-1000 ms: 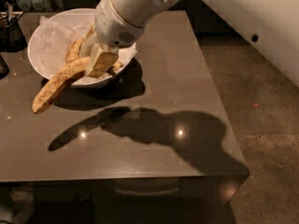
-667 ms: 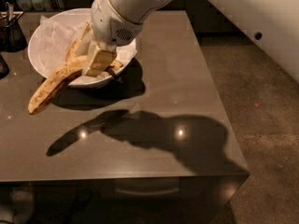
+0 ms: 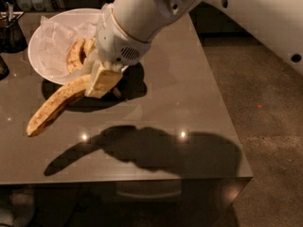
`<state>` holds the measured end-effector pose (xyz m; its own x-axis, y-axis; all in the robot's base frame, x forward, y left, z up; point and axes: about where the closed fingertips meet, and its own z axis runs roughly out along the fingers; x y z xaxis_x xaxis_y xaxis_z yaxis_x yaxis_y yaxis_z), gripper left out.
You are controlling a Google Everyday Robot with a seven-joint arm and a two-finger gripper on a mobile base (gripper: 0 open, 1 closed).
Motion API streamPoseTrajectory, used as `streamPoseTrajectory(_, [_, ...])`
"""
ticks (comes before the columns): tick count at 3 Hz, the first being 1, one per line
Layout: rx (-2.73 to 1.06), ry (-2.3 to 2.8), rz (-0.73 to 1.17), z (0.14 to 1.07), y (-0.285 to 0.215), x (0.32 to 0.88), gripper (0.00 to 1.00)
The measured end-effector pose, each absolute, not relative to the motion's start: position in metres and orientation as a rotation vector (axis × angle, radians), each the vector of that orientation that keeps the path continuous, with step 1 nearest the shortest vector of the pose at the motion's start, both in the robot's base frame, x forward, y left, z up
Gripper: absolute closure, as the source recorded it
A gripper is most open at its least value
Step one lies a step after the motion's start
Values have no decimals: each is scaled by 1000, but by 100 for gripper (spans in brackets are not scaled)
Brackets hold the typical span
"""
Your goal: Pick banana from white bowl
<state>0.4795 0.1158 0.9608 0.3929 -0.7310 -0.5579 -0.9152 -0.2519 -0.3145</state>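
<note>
The long speckled banana hangs out over the table in front of the white bowl, its free end pointing down-left. My gripper is shut on the banana's upper end, just in front of the bowl's near rim. The bowl is lined with crinkled white paper and holds two shorter brown-spotted bananas. My white arm covers the bowl's right side.
A dark container stands at the table's far left, left of the bowl. The grey table ends at the right and front edges, with floor beyond. My arm casts a large shadow on the front of the table.
My gripper has moved toward the table's front and away from the bowl, carrying the long banana with it. The banana is now farther out of the bowl.
</note>
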Motion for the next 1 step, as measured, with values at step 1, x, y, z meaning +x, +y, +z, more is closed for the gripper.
streamPoseTrajectory(1, [-2060,1410,403,957,114,478,100])
